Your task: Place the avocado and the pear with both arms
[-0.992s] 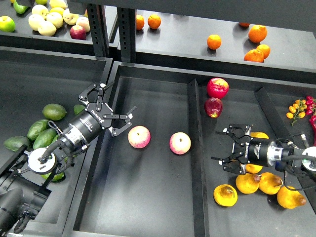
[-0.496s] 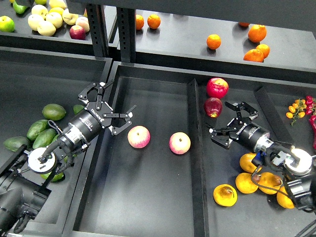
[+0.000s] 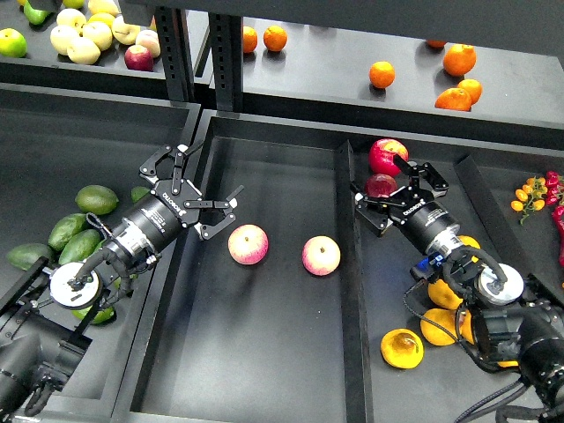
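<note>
We're hovering our left gripper (image 3: 188, 188) wide open and empty over the middle tray; the avocado (image 3: 96, 199) is lying down-left of it, long axis roughly sideways. Our right gripper (image 3: 398, 194) is gaping empty too, with the pear (image 3: 402, 348) sitting down-right of it.

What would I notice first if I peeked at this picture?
Two black robot arms reaching over dark trays: the left gripper hangs open beside a pink-yellow apple in the middle tray, and the right gripper is open by a dark red apple. Green avocados sit at the left, yellow pears at the lower right. Oranges dot the back shelf.
</note>
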You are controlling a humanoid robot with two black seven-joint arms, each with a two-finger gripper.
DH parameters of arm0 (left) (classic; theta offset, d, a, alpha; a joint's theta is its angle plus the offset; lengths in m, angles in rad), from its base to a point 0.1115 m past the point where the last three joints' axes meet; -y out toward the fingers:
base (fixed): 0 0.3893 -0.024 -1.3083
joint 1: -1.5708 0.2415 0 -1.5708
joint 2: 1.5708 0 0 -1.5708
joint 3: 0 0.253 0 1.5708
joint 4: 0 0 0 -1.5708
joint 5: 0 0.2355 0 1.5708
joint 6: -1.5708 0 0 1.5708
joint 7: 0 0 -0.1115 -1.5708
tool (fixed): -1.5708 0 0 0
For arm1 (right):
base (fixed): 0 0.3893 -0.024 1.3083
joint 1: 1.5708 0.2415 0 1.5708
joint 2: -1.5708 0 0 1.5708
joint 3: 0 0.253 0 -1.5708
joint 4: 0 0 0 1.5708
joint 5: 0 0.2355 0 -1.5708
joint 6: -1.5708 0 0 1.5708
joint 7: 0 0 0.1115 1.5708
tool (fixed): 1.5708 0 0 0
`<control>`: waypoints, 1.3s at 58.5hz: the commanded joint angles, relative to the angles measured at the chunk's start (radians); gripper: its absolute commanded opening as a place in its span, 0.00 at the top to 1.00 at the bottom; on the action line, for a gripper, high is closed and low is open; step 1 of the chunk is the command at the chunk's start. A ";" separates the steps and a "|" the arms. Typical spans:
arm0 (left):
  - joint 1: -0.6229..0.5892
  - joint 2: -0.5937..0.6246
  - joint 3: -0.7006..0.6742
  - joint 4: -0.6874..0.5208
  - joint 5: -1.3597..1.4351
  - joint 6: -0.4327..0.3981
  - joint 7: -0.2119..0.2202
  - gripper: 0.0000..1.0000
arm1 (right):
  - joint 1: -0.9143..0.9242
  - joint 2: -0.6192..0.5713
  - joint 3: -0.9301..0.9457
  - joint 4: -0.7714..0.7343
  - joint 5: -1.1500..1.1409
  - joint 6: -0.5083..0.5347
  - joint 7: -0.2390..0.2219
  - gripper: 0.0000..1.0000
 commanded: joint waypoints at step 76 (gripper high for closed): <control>0.156 0.000 0.054 -0.123 -0.057 0.030 -0.103 0.01 | -0.526 0.000 0.266 0.511 -0.604 0.000 0.200 0.00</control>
